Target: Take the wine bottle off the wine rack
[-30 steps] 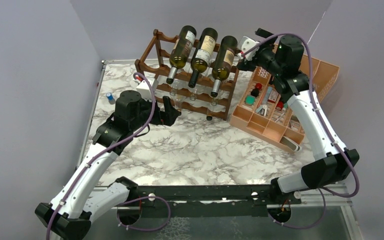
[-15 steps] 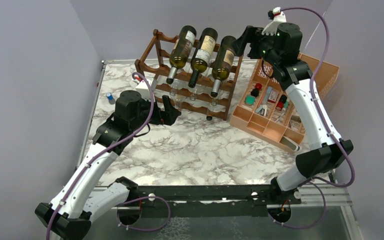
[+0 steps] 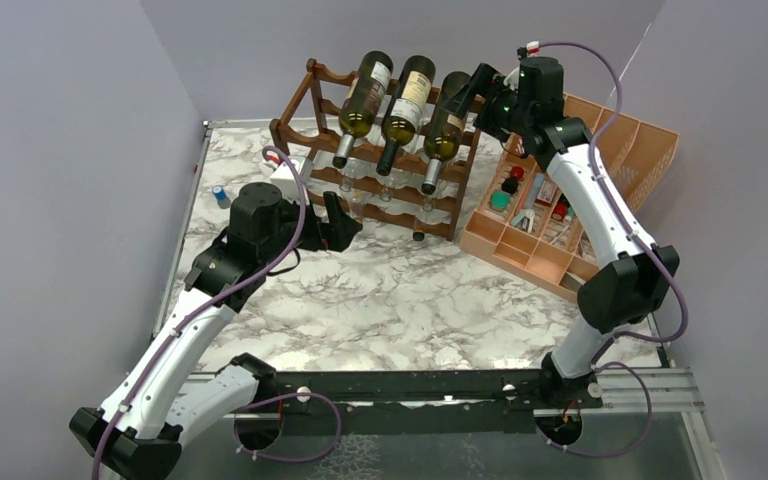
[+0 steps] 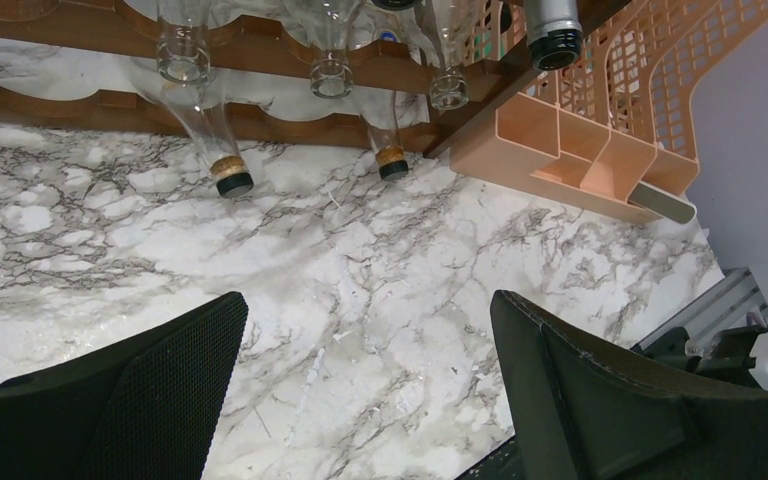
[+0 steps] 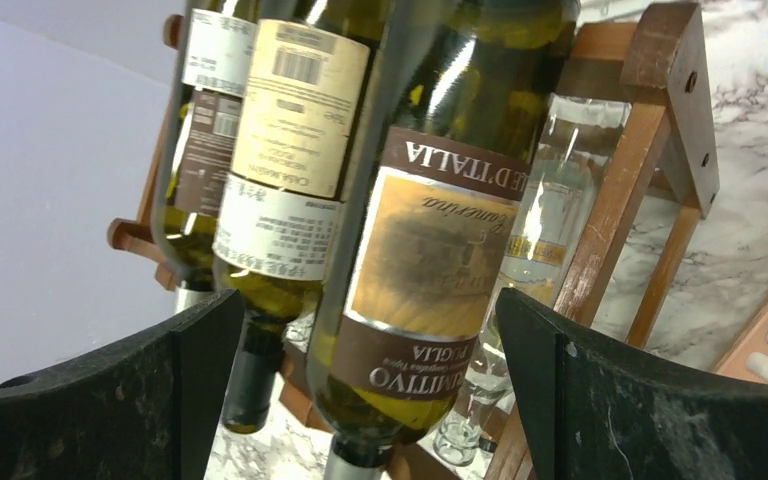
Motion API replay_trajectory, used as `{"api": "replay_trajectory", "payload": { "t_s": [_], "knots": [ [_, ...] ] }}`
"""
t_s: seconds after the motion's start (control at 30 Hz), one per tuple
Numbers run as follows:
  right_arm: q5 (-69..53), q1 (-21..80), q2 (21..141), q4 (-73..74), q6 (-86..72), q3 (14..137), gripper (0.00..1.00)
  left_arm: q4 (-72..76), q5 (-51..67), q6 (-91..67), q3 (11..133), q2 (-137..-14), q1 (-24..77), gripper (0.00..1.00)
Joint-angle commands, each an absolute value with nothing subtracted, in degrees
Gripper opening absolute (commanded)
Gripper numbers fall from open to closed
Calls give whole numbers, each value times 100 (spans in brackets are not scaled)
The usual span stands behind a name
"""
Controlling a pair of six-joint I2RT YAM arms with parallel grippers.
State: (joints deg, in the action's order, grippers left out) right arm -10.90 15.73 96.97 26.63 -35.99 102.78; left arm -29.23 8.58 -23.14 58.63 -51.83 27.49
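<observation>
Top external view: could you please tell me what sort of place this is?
Probably a robotics lab test cell: plain lilac walls box in a marble-patterned table, the left arm and right arm are bolted to a metal rail, and the wine rack and peach organiser look staged.

table [image 3: 400, 290]: white-grey marble top
12 o'clock: dark wooden wine rack [image 3: 440, 205], at far edge
2 o'clock: peach divided organiser [image 3: 517, 262], just beside rack
10 o'clock: small blue-capped vial [image 3: 220, 194], near left edge
</observation>
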Motion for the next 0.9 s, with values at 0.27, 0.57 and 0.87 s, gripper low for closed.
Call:
{"api": "replay_trajectory", "payload": {
  "t_s": [0.27,0.57,0.87],
  "knots": [
    [-1414,1547,10584,2751,-4064,10796,100,-2767,1003,-2379,5831,-4982,2727,99],
    [-1725,1547,10530,2326,-4552,10278,88,-2768,967,-2388,5769,-4931,2725,99],
    [-1715,1547,10743,2468,-4711,10369,91,-2765,959,-2370,5758,-4907,2727,99]
  ]
}}
